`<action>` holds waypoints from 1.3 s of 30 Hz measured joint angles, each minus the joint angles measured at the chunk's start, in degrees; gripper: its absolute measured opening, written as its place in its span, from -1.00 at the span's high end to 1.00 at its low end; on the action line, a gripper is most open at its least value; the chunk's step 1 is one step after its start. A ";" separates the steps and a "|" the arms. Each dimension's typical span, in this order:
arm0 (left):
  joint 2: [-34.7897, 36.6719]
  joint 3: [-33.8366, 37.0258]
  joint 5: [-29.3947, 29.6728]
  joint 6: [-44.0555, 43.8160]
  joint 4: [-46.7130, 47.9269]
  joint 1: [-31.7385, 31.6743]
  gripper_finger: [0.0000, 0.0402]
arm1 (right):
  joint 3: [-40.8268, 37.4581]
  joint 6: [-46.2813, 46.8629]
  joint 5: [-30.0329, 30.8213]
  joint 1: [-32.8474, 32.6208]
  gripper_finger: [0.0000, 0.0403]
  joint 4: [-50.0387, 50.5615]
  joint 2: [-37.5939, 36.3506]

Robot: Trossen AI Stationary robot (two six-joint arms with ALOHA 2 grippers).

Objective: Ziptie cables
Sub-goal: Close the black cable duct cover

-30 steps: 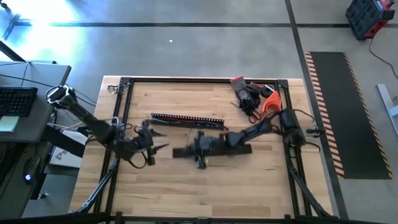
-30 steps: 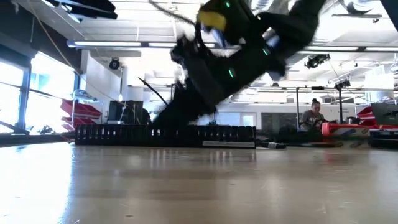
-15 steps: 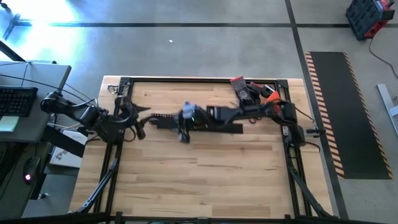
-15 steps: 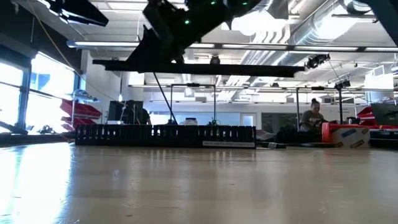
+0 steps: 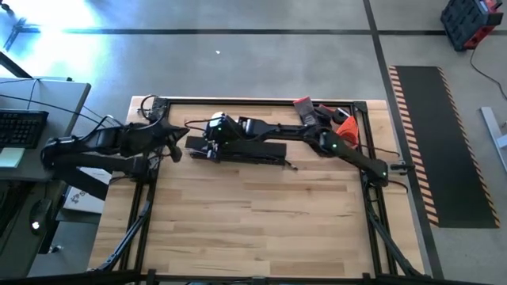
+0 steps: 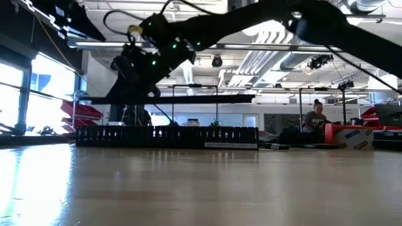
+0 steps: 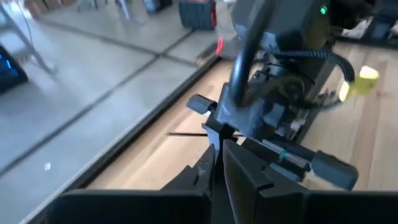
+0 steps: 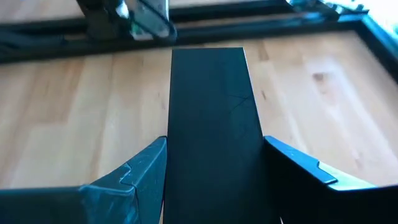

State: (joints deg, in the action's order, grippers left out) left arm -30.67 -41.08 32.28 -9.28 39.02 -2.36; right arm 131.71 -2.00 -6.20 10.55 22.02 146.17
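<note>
My right gripper (image 5: 204, 146) (image 8: 214, 149) reaches from the table's right toward the far left and is shut on the flat black strip (image 8: 208, 93). The strip (image 6: 188, 99) hangs level just above the long slotted duct (image 6: 166, 135), which stands on the table near the far edge. My left gripper (image 5: 179, 144) (image 7: 217, 146) is shut close to the strip's left end. A thin black strand (image 7: 186, 132) sticks out by its fingertips. The cables along my arms show in the high view. My right gripper pinches the strip across its width, one finger on each long edge (image 8: 171, 143), toward the strip's left end. The fingers come slanting down from the table's right and point along the strip. The strip is lifted clear and level. My left gripper: I cannot tell whether it touches the thin strand.
Black gloves and an orange tool (image 5: 323, 123) lie at the far right corner. A black frame (image 5: 238, 100) runs around the tabletop. A desk with a keyboard (image 5: 20, 127) stands left of the table. A person (image 6: 314, 119) sits far back in the room.
My right gripper has carried the strip from the table's middle toward the far edge and the left, up over the duct. My left gripper has gone toward the far edge and has shut.
</note>
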 joint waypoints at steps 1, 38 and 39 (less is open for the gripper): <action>-0.34 0.00 -2.23 -0.02 0.68 -2.01 0.96 | 1.90 -0.37 0.02 0.02 -0.04 1.01 1.43; -11.68 18.91 -13.72 -18.64 -10.87 -16.86 1.00 | -0.32 -0.45 -0.73 -0.24 -0.04 -0.88 4.84; -12.47 18.91 -13.50 -18.63 -11.33 -16.86 1.00 | -0.32 -0.43 -0.46 -0.26 -0.04 -0.98 4.91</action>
State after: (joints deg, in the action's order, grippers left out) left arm -43.15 -22.17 18.78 -27.91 27.69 -19.22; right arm 131.39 -2.44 -6.66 10.28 21.04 151.09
